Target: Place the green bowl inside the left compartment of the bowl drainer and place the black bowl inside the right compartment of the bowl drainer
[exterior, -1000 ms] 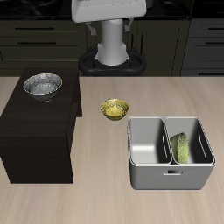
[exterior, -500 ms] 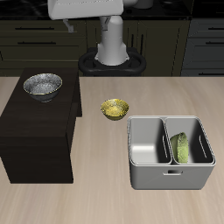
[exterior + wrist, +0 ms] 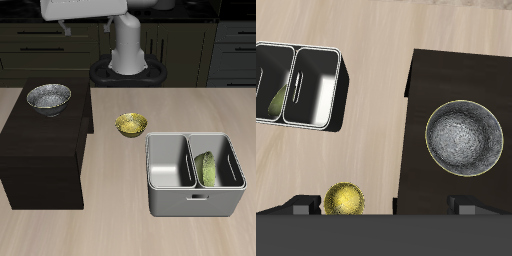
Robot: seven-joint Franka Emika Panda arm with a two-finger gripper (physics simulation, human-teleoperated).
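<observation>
The green bowl (image 3: 207, 168) leans on its edge inside the bowl drainer (image 3: 195, 206), in the well farther from the cabinet; the wrist view shows a sliver of the green bowl (image 3: 276, 100) in the bowl drainer (image 3: 296, 80). The other well holds nothing. The black bowl (image 3: 48, 97) stands upright on top of the dark cabinet, its silvery inside showing, and the black bowl (image 3: 463, 136) is also in the wrist view. My gripper (image 3: 384, 210) hangs high above the table, open, with nothing between its wide-apart fingers (image 3: 296, 208).
A small yellow-gold bowl (image 3: 130, 124) sits on the table between the dark-brown cabinet (image 3: 45, 150) and the drainer; the same yellow-gold bowl (image 3: 345, 198) shows in the wrist view. Dark kitchen cupboards run behind the robot's base.
The arm's white upper part has swung across the back toward the cabinet's side. The bowls and the drainer have not moved.
</observation>
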